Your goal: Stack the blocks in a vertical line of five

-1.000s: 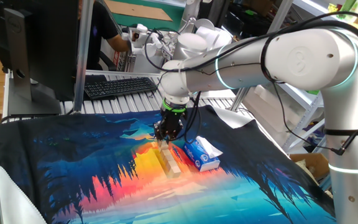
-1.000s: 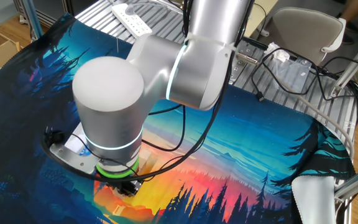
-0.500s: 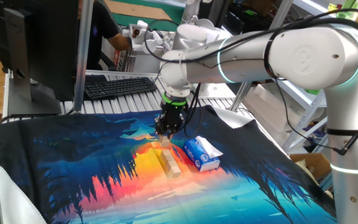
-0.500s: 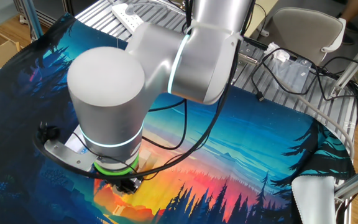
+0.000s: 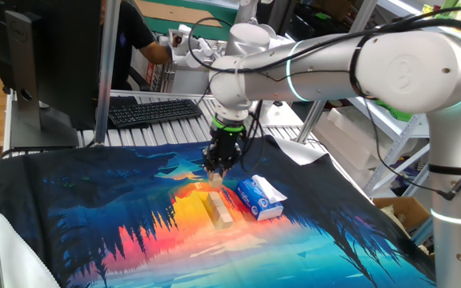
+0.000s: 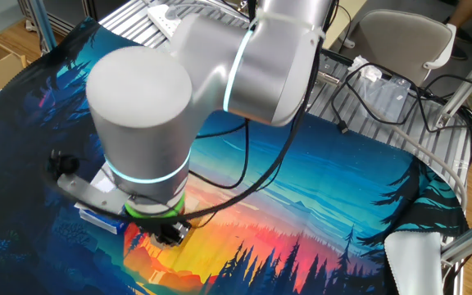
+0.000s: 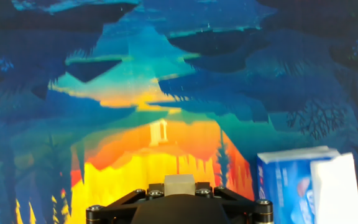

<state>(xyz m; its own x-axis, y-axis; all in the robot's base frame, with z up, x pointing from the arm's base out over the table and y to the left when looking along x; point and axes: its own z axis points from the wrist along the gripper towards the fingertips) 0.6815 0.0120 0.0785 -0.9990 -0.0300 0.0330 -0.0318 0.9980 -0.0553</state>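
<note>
A short row of light-tan wooden blocks lies on the orange part of the printed cloth, just left of the blue-and-white box. My gripper hangs above the row's far end, shut on one block that is held clear of the cloth. In the hand view that block sits between the jaws of the gripper at the bottom edge, and the row is out of sight. In the other fixed view the arm hides the blocks, but the gripper's black fingers show.
The blue-and-white box lies right of the row; it also shows in the hand view and in the other fixed view. A keyboard and a monitor stand behind the cloth.
My gripper has risen from the far end of the row with a block in it and moved slightly right; the rest of the row has stayed put.
</note>
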